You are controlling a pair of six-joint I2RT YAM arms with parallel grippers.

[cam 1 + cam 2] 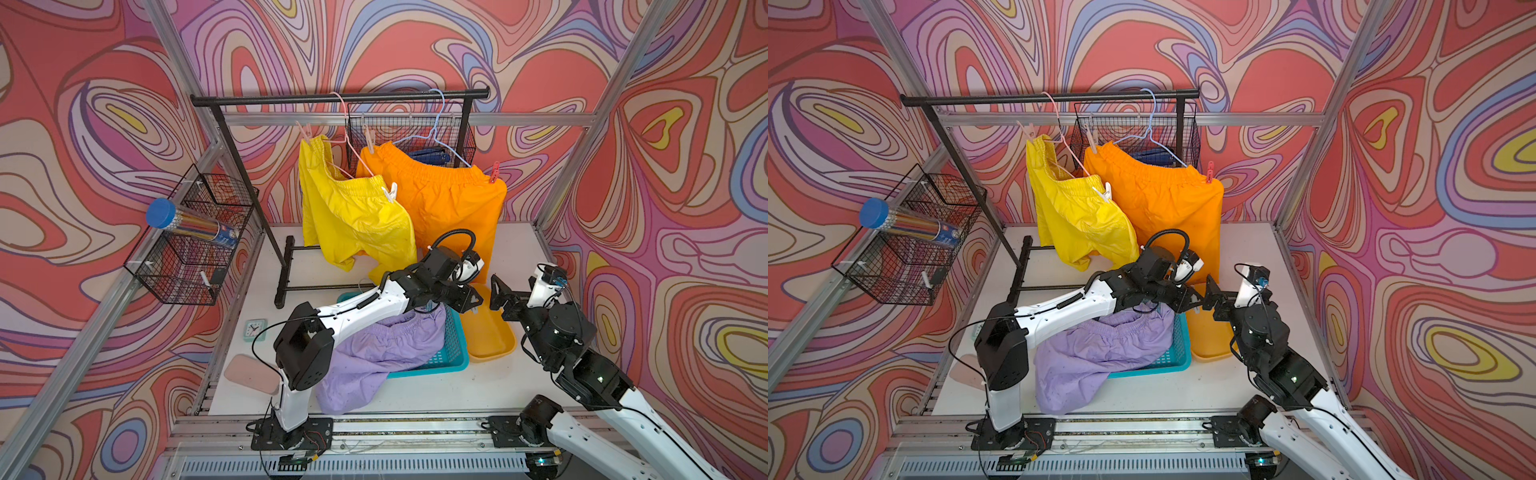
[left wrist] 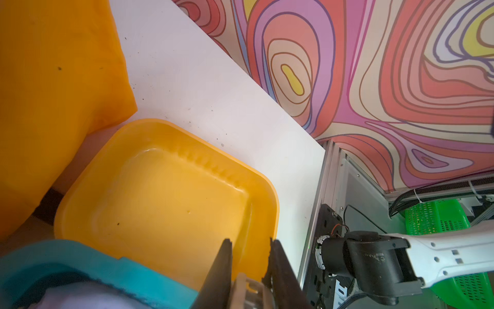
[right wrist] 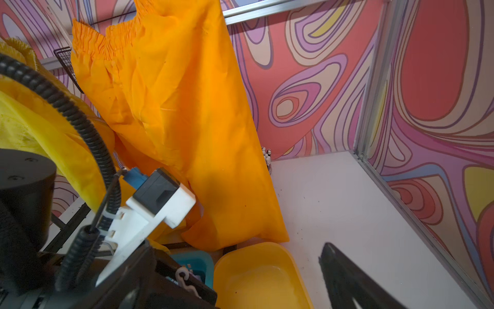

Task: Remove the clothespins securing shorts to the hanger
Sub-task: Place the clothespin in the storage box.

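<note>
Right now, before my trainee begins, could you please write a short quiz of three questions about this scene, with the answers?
1. True or false: the lilac fabric shorts hang from the black metal rail.
2. What does the left pincer hold above the yellow plastic tray? A) a beige plastic clothespin B) a blue pen C) nothing
3. How many clothespins grip the waistband of the orange fabric shorts?
Key: 1 false, they lie partly in the teal plastic basket; 2 A; 3 two, a pale beige clothespin and a red clothespin.
</note>
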